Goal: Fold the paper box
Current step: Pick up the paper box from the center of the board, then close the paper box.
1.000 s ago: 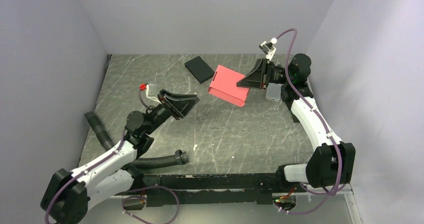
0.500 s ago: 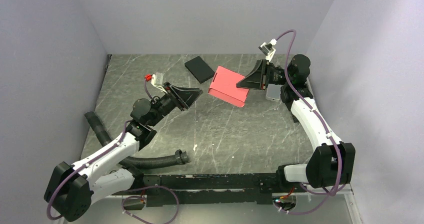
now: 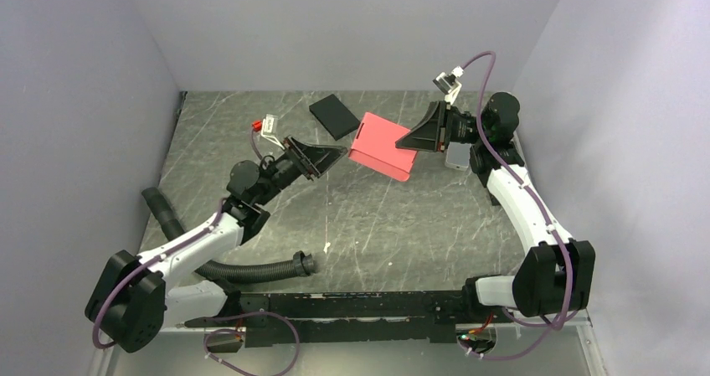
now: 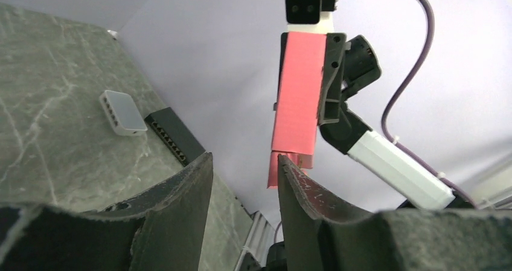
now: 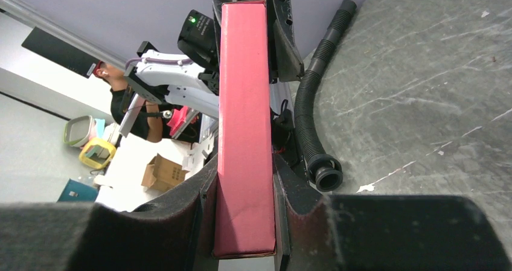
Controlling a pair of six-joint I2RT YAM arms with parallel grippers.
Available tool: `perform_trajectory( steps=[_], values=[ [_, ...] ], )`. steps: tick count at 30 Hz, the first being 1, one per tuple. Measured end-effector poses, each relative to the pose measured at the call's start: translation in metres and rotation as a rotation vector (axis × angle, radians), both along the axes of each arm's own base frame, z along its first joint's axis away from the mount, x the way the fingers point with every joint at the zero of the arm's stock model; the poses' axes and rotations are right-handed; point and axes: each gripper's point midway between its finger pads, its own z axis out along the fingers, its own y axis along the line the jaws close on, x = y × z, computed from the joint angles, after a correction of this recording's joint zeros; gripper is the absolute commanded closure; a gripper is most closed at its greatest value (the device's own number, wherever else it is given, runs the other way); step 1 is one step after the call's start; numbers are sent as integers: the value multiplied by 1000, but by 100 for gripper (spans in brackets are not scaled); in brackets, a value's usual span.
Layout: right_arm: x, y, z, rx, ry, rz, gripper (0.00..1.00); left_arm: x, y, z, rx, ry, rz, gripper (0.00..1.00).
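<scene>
Lilac walls enclose a grey marbled tabletop. From above, the right gripper holds the paper box up over the far middle of the tabletop. A black flat box lies just left of it, toward the far edge. The left gripper points at the paper box's left edge. Whether they touch cannot be told. A black corrugated hose curls by the near left corner.

Seen from the left wrist, the jaws stand spread with nothing between them. The paper box's lower end sits just past one fingertip.

Seen from the right wrist, the jaws pinch the paper box's broad sides.
</scene>
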Motion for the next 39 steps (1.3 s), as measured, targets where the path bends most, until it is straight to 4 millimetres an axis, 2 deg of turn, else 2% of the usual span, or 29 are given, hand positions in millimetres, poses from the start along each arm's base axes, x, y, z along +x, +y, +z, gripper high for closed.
perform_trajectory(
  steps=[5, 9, 29, 39],
  values=[
    [-1, 0, 1, 1, -5, 0, 95, -5, 6, 17, -109, 24, -45, 51],
    [-2, 0, 2, 1, -7, 0, 96, -6, 8, 22, -162, 58, -75, 53],
    [-3, 0, 1, 6, 14, 2, 96, 0, -11, -2, -290, 218, -278, 68],
    [-3, 0, 1, 6, 13, 2, 96, -11, -8, 13, -341, 178, -336, 68]
  ],
)
